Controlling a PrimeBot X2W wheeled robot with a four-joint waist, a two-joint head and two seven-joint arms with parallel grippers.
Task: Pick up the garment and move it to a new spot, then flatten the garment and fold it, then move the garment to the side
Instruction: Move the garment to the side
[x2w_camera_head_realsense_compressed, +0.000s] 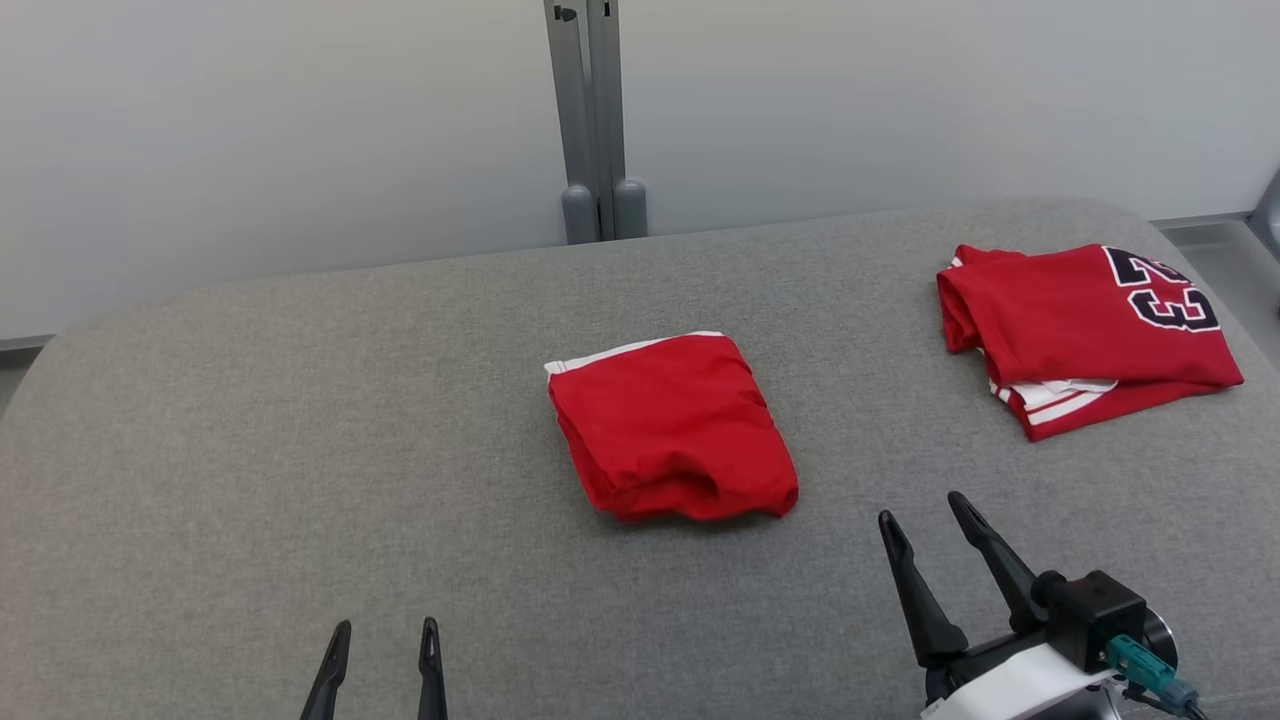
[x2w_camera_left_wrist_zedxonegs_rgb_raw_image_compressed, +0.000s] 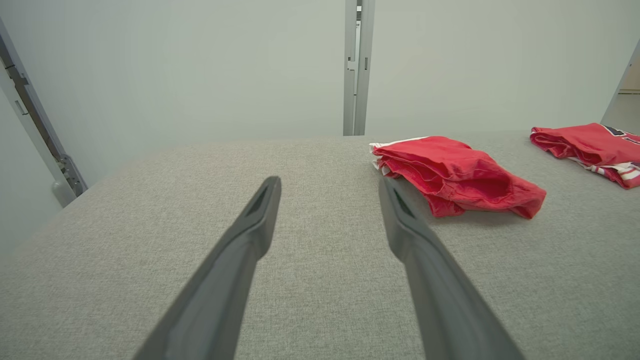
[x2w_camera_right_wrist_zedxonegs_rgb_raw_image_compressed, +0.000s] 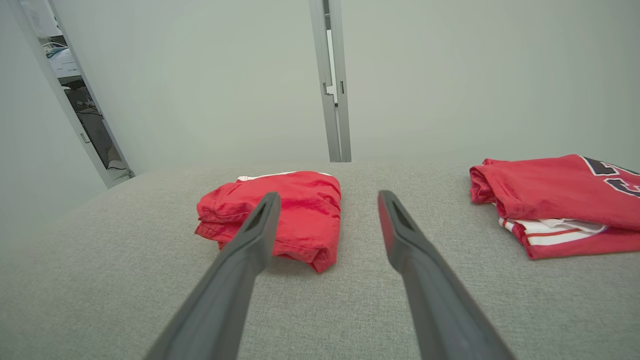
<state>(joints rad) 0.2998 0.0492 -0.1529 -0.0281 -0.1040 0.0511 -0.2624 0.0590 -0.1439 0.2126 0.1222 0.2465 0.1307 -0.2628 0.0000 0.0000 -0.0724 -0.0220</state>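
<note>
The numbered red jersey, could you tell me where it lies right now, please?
In the head view the numbered red jersey lies folded at the far right of the grey surface, right of the plain red garment.

A: What carries the things?
B: A grey fabric surface (x2w_camera_head_realsense_compressed: 300, 420) with rounded far corners.
A: And what lies on it?
B: A folded red garment (x2w_camera_head_realsense_compressed: 672, 428) in the middle, and a folded red jersey (x2w_camera_head_realsense_compressed: 1085, 330) with dark digits, well apart at the right.
</note>
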